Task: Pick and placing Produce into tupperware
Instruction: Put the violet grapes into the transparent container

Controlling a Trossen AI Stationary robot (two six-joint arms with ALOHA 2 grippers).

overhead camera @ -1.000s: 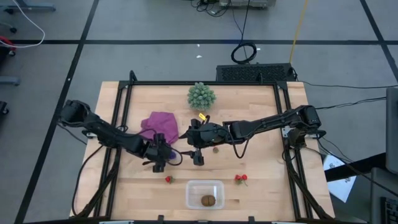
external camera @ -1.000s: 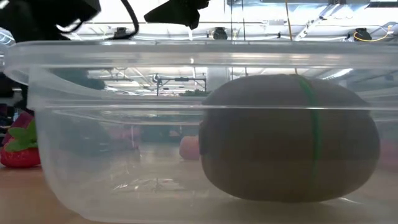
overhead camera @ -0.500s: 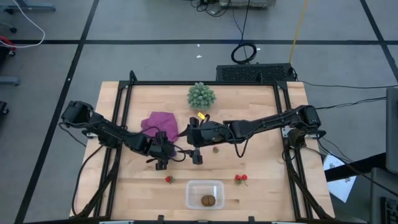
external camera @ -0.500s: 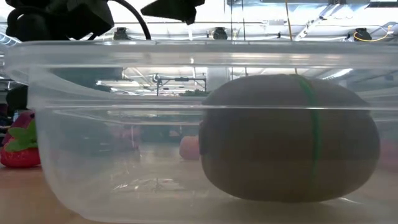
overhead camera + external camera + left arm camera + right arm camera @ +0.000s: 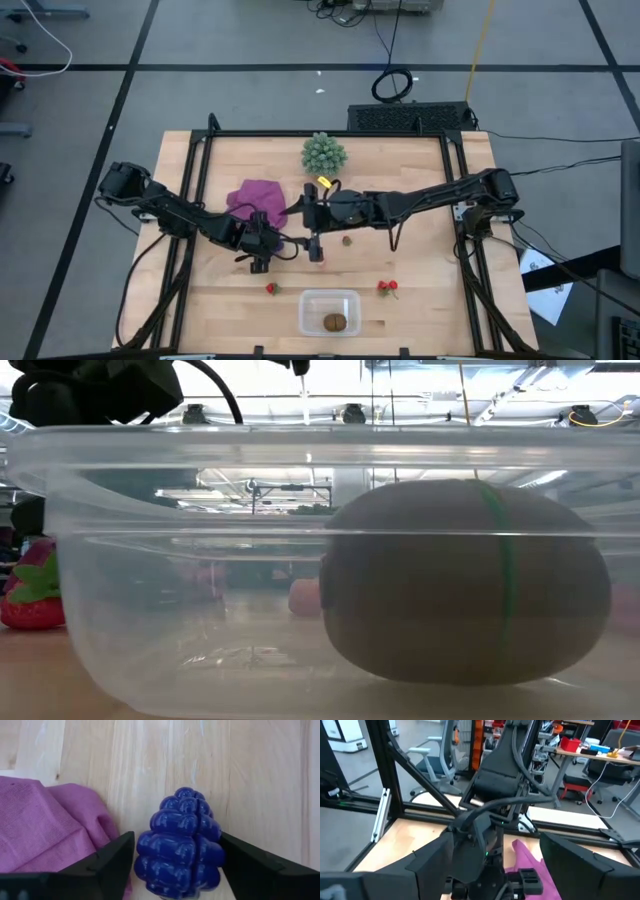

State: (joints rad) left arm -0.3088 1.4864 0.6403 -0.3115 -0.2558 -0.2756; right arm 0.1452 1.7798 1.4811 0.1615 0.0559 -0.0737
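The pale wooden worktop (image 5: 420, 300) carries everything. A crumpled magenta-purple cloth (image 5: 255, 196) lies left of centre, with a pale green bushy ball (image 5: 324, 153) toward the far edge. The small clear plastic rectangular tub (image 5: 328, 312) sits at the near edge with a brown oval kiwi piece (image 5: 334, 322) inside. The left gripper (image 5: 262, 250) is down just beside the cloth, its fingers (image 5: 107, 862) touching both flanks of a glossy dark purple grape cluster (image 5: 181, 842) that's on the wood beside the cloth's edge. The right gripper (image 5: 317, 250) hangs mid-worktop with fingers spread and nothing between them. Tiny red strawberries lie either side of the tub: one left (image 5: 270, 288), two right (image 5: 387, 288).
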